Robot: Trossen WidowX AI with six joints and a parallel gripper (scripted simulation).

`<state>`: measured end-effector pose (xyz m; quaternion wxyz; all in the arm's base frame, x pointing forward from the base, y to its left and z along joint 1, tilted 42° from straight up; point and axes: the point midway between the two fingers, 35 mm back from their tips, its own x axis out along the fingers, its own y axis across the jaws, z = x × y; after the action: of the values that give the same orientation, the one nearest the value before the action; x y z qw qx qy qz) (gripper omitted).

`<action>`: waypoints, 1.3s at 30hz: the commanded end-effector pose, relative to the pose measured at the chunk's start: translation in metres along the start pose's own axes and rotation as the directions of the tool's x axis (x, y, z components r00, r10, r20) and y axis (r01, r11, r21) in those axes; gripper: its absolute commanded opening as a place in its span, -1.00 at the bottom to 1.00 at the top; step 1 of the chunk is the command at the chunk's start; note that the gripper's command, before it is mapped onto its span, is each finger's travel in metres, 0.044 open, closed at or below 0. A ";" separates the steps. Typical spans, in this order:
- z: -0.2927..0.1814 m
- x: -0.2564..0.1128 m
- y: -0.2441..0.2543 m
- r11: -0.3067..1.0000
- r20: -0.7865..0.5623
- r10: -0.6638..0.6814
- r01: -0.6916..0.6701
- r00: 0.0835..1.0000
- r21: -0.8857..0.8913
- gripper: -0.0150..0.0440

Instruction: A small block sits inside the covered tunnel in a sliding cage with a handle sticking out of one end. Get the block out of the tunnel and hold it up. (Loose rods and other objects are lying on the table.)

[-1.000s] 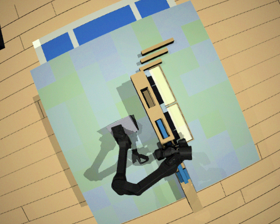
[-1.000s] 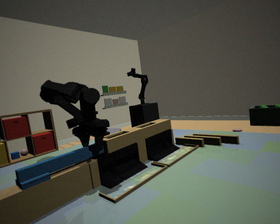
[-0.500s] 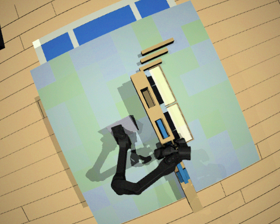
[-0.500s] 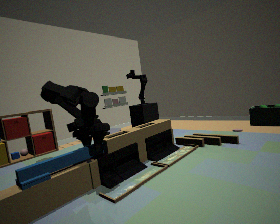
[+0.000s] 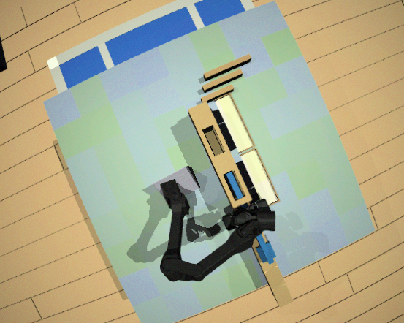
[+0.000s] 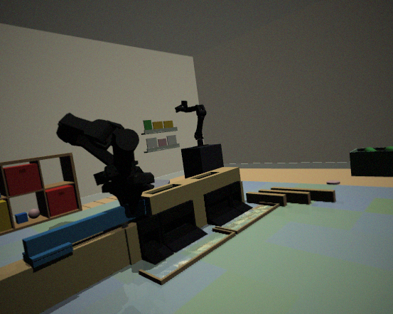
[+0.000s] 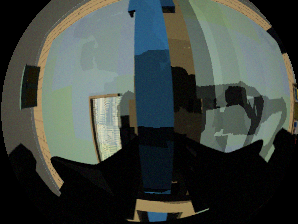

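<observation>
The black gripper (image 5: 247,212) (image 6: 131,211) (image 7: 157,137) is closed on the blue handle (image 5: 267,251) (image 6: 76,227) (image 7: 152,75), with one finger on each side. The handle is gripped right beside the end of the wooden tunnel (image 5: 224,163) (image 6: 199,209) (image 7: 165,206). The small block cannot be seen, so where it sits in the tunnel cannot be told. Something blue is seen through the top slot nearest the gripper; only brown is seen through the other slot.

The handle is set along a long wooden track (image 5: 277,283) (image 6: 94,248) (image 7: 182,40). Past the handle's outer end, some bare track is left, and the mat's edge is crossed by it. Two flat, pale panels (image 5: 258,175) (image 6: 190,256) with thin brown edges are laid along one side of the tunnel. Three loose rods (image 5: 222,81) (image 6: 287,196) are lined up near the tunnel's far end. Open room is left above the handle's outer part.
</observation>
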<state>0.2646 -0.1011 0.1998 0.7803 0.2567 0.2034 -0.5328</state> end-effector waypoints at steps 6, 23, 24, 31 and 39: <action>0.021 0.006 0.001 1.000 -0.005 0.001 -0.001 1.000 0.009 -0.49; 0.060 0.015 -0.002 1.000 0.002 0.004 -0.004 1.000 0.001 -0.49; 0.060 0.015 -0.002 1.000 0.002 0.004 -0.004 1.000 0.001 -0.49; 0.060 0.015 -0.002 1.000 0.002 0.004 -0.004 1.000 0.001 -0.49; 0.060 0.015 -0.002 1.000 0.002 0.004 -0.004 1.000 0.001 -0.49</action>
<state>0.2724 -0.1289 0.2212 0.7884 0.2628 0.2402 -0.5017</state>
